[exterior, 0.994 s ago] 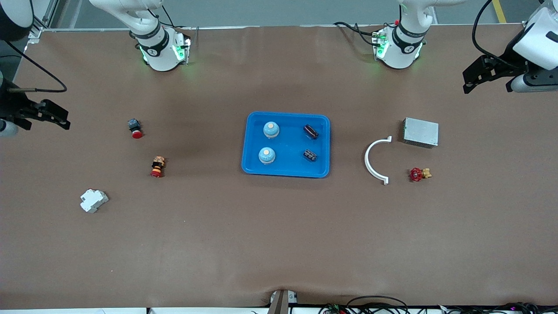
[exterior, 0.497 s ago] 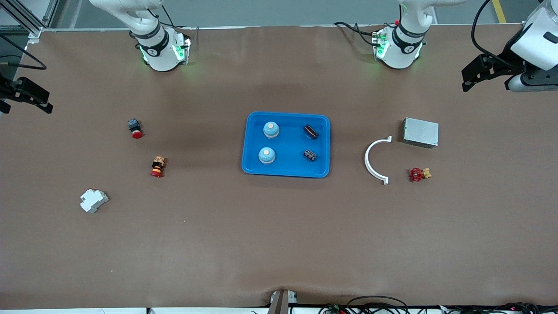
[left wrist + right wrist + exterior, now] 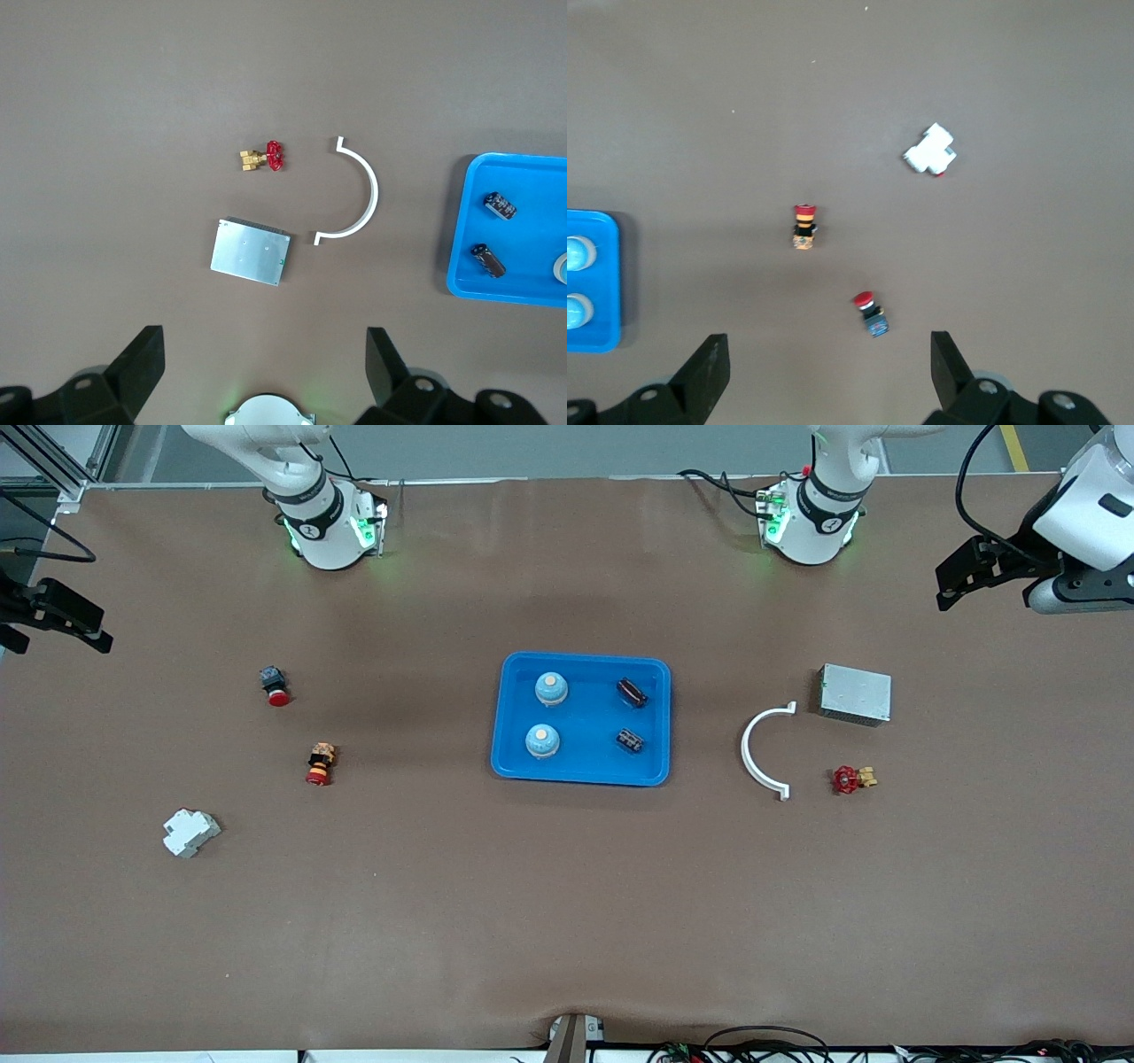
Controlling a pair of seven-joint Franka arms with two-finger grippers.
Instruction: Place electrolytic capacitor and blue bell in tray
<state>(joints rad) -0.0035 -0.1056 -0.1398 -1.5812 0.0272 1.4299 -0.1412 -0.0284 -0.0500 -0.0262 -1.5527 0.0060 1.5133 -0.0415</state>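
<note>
The bright blue tray (image 3: 580, 771) lies mid-table. In it stand two blue bells (image 3: 551, 688) (image 3: 542, 740), on the side toward the right arm. Two dark electrolytic capacitors (image 3: 632, 692) (image 3: 630, 740) lie in it toward the left arm. My left gripper (image 3: 966, 576) hangs open and empty over the left arm's end of the table. In the left wrist view, the left gripper (image 3: 264, 345) looks down at the tray (image 3: 469, 230) and capacitors (image 3: 500, 204). My right gripper (image 3: 53, 615) hangs open and empty over the right arm's end; in the right wrist view, the right gripper (image 3: 828, 347) sees the tray (image 3: 607, 283) and bells (image 3: 578, 252).
Toward the left arm's end lie a grey metal box (image 3: 855, 693), a white curved bracket (image 3: 753, 753) and a red-handled valve (image 3: 850, 779). Toward the right arm's end lie a red push button (image 3: 275, 686), a yellow and red button (image 3: 319, 763) and a white breaker (image 3: 190, 832).
The right gripper has risen a little. The left gripper shifted only slightly. Nothing in the tray moved.
</note>
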